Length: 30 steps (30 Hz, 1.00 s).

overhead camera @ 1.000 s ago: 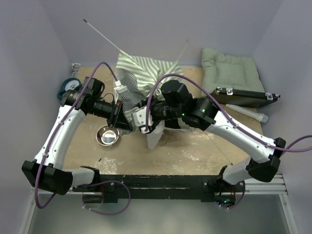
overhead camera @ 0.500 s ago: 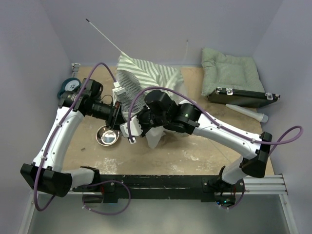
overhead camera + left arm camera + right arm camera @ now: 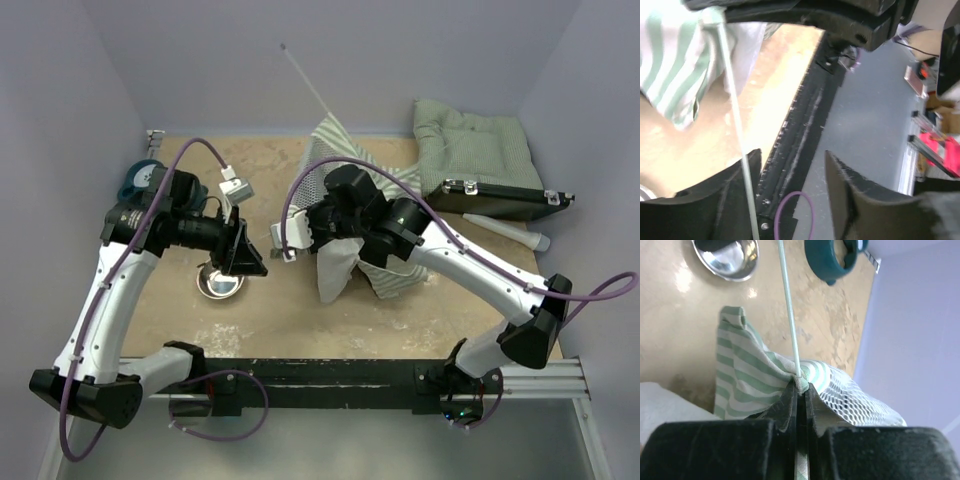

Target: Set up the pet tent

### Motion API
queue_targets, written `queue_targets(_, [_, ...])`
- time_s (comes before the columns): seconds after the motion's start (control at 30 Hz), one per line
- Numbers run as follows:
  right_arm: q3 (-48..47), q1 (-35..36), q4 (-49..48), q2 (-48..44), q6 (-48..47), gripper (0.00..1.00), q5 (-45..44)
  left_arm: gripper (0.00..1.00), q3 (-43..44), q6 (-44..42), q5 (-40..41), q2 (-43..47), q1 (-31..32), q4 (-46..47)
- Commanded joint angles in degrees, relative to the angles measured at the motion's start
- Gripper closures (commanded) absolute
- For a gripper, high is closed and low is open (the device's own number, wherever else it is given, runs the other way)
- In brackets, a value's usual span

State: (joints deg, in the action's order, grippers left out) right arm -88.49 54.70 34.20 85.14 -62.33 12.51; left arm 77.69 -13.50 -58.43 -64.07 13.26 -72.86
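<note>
The pet tent (image 3: 385, 255) lies crumpled mid-table, pale green-and-white stripes with a white flap hanging at its front. A thin pole (image 3: 308, 83) sticks up from it toward the back wall. My right gripper (image 3: 800, 386) is shut on a striped fabric fold where the pole (image 3: 789, 305) enters, with mesh (image 3: 860, 397) beside it. In the top view the right gripper (image 3: 318, 232) sits at the tent's left edge. My left gripper (image 3: 255, 262) stands apart to the left, open. In the left wrist view a thin pole (image 3: 735, 120) runs past the left gripper's (image 3: 792, 195) left finger.
A steel bowl (image 3: 220, 283) sits under the left wrist and a teal dish (image 3: 140, 180) is at the far left. A green quilted cushion (image 3: 470, 145), a black case (image 3: 500, 197) and a white tube (image 3: 505, 232) occupy the back right. Walls enclose three sides.
The left gripper opened, let go of the tent and barely moved. The right gripper shut on the tent and pulled it right; the pole swung rightward.
</note>
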Motion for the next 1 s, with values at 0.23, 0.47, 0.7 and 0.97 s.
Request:
queue_targets(0.23, [2.6,-6.1,-4.1,-4.0,-3.2,1.0,-2.2,0.76,12.3,-1.5,11.0,0.4,0.0,1.6])
queue_targets(0.47, [-2.2,-5.9,-4.0,-3.0,1.6,0.53,3.1,1.0,14.9,-7.2,10.9,-2.4,0.0,-1.2])
queue_targets(0.7, [-13.2,2.2,-0.7,2.2,8.4,0.42,6.2,1.0,14.5,-4.9,9.4,-2.1,0.1,3.1])
queue_targets(0.97, [-16.2,5.7,1.0,6.4,9.8,0.53,8.0,1.0,13.6,-1.9,8.2,-1.1,0.0,6.6])
